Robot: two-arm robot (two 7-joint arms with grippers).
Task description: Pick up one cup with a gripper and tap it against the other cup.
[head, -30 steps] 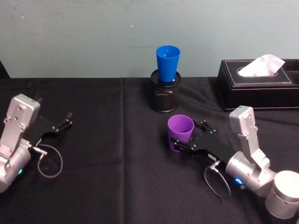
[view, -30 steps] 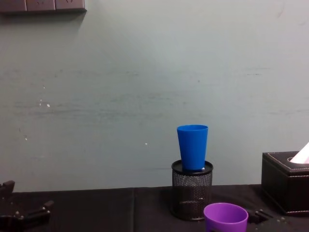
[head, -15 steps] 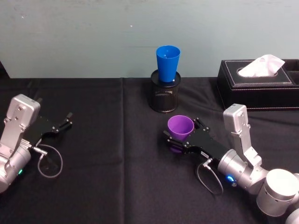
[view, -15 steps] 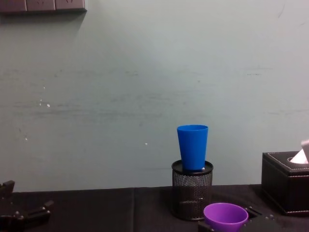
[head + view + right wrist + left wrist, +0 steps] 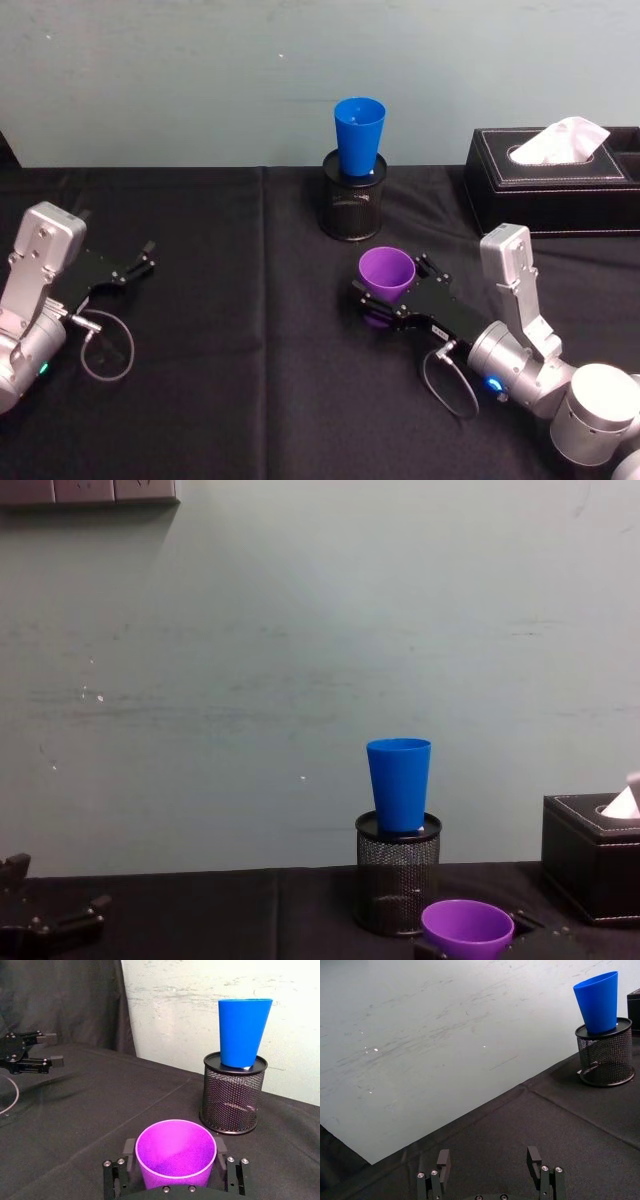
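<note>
The right arm reaches in low over the counter (image 5: 250, 360) from the right near corner, forearm slanting toward the middle. Its right gripper (image 5: 391, 276) is level and starting to close around the purple cup (image 5: 386, 275). In the right wrist view one black finger (image 5: 129, 1148) stands on each side of the cup wall, below the rolled rim. The purple cup stands upright, mouth up, in front of the mesh pen holder (image 5: 351, 206) and apart from it. Whether its base touches the cloth cannot be told.

The left arm lies parked at the left edge, with the left gripper (image 5: 134, 264) just above the cloth, its fingers spread apart and holding nothing.

The blue cup (image 5: 359, 134) stands upright on top of the upturned mesh pen holder. A white tissue (image 5: 563, 139) sticks up out of the black tissue box (image 5: 548, 193) at the right rear.
</note>
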